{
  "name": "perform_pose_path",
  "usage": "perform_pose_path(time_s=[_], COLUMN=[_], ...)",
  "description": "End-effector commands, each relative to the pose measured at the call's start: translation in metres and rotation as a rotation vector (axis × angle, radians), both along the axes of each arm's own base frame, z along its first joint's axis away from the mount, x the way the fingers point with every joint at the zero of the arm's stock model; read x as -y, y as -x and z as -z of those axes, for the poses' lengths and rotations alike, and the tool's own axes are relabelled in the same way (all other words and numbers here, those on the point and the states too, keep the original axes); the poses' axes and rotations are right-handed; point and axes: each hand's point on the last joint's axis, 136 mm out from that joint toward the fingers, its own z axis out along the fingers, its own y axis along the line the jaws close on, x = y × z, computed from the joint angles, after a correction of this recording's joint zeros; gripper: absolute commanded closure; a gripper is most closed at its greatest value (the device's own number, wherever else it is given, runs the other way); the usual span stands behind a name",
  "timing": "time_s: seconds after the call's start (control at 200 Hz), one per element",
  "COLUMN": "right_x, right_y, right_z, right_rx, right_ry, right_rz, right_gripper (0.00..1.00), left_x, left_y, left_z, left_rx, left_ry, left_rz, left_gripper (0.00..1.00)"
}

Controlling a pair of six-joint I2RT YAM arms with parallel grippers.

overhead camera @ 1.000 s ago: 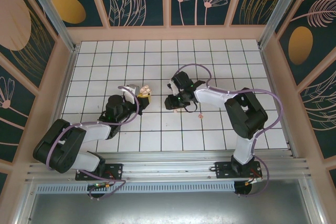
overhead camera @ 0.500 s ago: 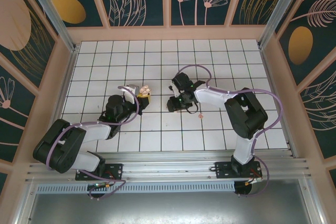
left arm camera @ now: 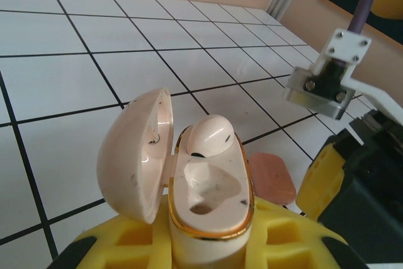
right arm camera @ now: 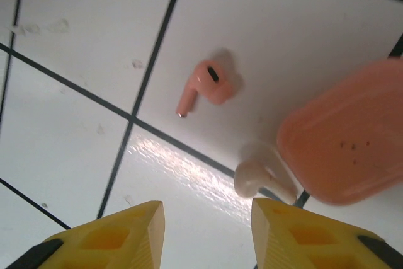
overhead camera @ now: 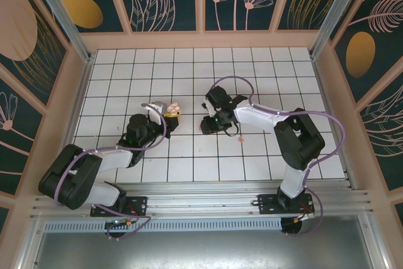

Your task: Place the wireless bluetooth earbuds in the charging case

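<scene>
L fingers (left arm camera: 123,247) pinching the open charging case (left arm camera: 211,209), R fingers (right arm camera: 107,231) hanging spread over the surface (right arm camera: 69,61).
Case sitting upright, lid (left arm camera: 129,159) tipping left, one earbud (left arm camera: 211,135) resting in its far slot; 2nd earbud (right arm camera: 206,86) lying loose on the surface ahead of R fingers.

No writing, brand, number or sign can be read anywhere. The charging case (left arm camera: 214,187) carries only small dark specks on its open cream interior, none forming letters. The pink earbud (right arm camera: 211,83), lying on the counter (right arm camera: 75,92) just ahead of the right gripper (right arm camera: 204,215), shows a dark oval slot and no legible mark.
</scene>
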Motion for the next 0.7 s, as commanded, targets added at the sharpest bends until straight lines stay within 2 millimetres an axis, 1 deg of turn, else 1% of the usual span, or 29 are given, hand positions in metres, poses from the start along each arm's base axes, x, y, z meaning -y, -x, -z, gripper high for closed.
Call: perform_pose_path(time_s=[0.0, 0.1, 0.225, 0.38, 0.49, 0.601, 0.696], right_x=[-0.004, -0.005, -0.004, 0.008, 0.015, 0.013, 0.008], right_y=[-0.011, -0.011, -0.013, -0.018, -0.019, -0.011, -0.003], right_z=[-0.004, 0.007, 0.014, 0.023, 0.031, 0.035, 0.033], right_rx=[0.039, 0.014, 0.014, 0.031, 0.021, -0.009, -0.026], right_ry=[0.015, 0.041, 0.057, 0.126, 0.17, 0.174, 0.161], right_rz=[-0.03, -0.044, -0.047, -0.025, -0.02, -0.041, -0.068], right_gripper=[0.58, 0.57, 0.56, 0.49, 0.49, 0.49, 0.51], left_x=[0.0, 0.0, 0.0, 0.0, 0.002, 0.004, 0.004], left_y=[-0.006, -0.006, -0.005, -0.006, -0.007, -0.006, -0.007], left_z=[-0.017, -0.016, -0.016, -0.015, -0.014, -0.012, -0.012], left_rx=[0.054, 0.053, 0.053, 0.052, 0.048, 0.039, 0.039], left_ry=[0.007, 0.004, 0.0, -0.001, -0.001, -0.003, -0.003], left_rz=[-0.003, -0.005, -0.001, -0.002, 0.005, 0.016, 0.017], left_gripper=[0.83, 0.83, 0.83, 0.83, 0.83, 0.83, 0.83])
